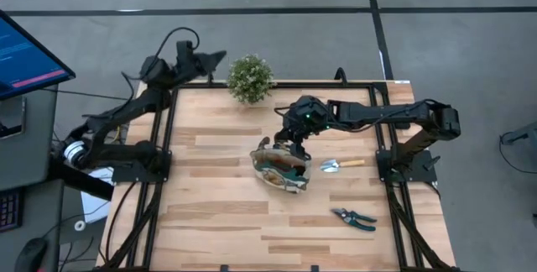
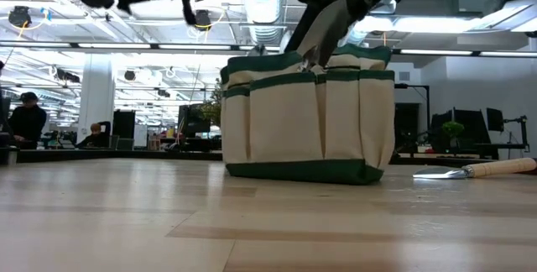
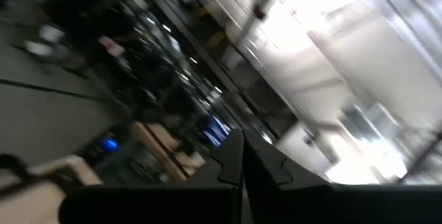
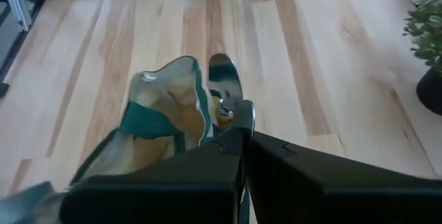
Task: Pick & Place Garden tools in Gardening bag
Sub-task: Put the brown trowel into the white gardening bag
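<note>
Close up in the right wrist view, the right gripper has its fingers pinched tight on a trowel. Its shiny blade points out past the fingers, right by the rim of the gardening bag. That bag stands in the middle of the worktop, and the gripper hangs just above it.

What could go wrong? The blade looks to be beside the bag's edge, not clearly over the hole. If the fingers let go now, I think the trowel could slide down the outside or land in a side pocket. The soft bag could also get pushed and tip or fold if the arm goes down crooked.

A second trowel lies just beside the bag, and the pruning shears lie farther off near the front edge. The potted plant sits at the back edge.

The left gripper is on the move off the back left corner, fingers shut on nothing.

Hard to see: the held trowel's handle is hidden by the fingers. I cannot tell what is already inside the bag. I can find no glove and no other trowels. The left wrist view is mostly blur.
</note>
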`<move>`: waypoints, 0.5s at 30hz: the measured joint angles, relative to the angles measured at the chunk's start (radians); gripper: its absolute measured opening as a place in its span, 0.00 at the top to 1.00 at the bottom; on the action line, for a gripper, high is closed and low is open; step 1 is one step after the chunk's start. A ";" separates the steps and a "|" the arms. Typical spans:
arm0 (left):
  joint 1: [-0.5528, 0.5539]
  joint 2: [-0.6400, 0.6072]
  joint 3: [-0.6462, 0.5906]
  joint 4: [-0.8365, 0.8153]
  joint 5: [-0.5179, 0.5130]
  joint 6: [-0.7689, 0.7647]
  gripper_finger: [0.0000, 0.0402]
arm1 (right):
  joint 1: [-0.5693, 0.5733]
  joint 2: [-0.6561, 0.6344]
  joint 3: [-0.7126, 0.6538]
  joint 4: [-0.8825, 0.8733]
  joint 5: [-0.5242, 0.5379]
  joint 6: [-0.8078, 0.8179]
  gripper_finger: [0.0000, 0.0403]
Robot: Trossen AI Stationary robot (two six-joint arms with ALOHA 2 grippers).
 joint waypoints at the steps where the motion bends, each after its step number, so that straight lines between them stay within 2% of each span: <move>1: 0.021 0.017 0.000 0.000 -0.004 0.000 0.99 | -0.004 0.000 -0.006 0.006 -0.001 -0.004 1.00; 8: 0.103 0.079 0.000 0.002 0.012 -0.046 0.99 | 0.003 0.000 -0.093 0.119 0.013 0.079 1.00; 15: 0.134 0.078 0.000 0.006 0.016 -0.045 0.99 | 0.056 -0.001 -0.132 0.144 0.145 0.101 1.00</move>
